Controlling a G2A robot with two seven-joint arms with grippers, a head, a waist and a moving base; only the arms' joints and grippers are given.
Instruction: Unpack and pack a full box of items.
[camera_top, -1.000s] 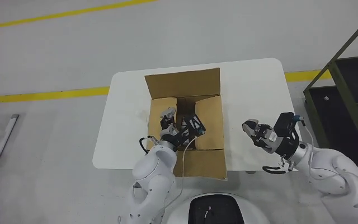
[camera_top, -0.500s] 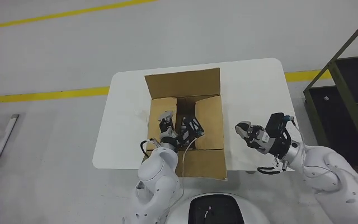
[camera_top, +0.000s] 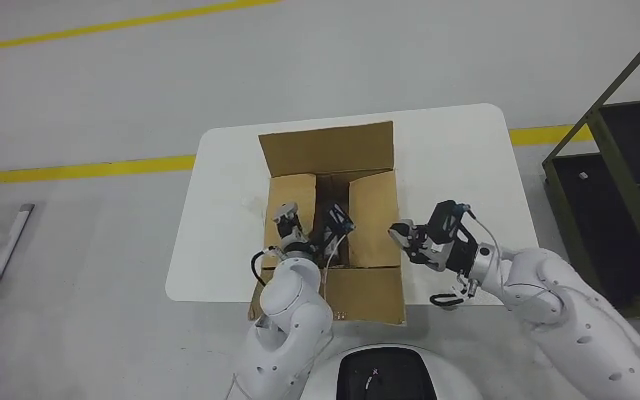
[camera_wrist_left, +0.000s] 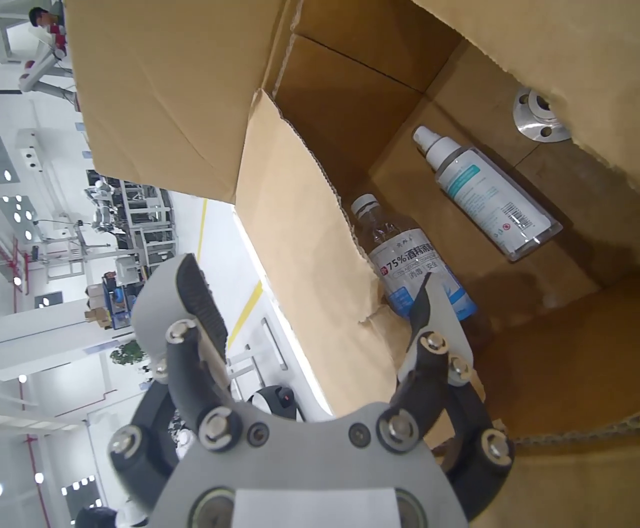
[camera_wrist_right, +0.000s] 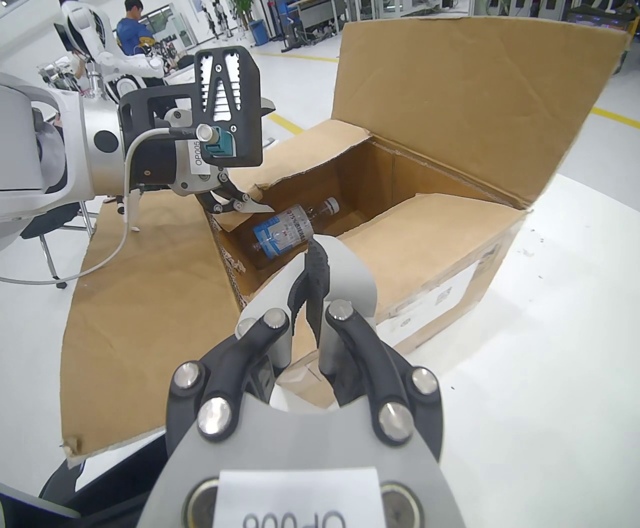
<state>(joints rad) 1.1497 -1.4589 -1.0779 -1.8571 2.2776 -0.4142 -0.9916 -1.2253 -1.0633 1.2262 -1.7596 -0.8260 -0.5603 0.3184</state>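
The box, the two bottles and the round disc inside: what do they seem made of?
Box: matt brown cardboard, with ragged torn edges. Blue-label bottle and spray bottle: likely clear glossy plastic, see-through. Round disc: probably metal, with a bright silvery shine and bolt holes.

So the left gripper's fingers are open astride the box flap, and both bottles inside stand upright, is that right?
Not quite: the left wrist view shows both bottles lying on their sides, the spray bottle and the blue-labelled bottle. The rest holds.
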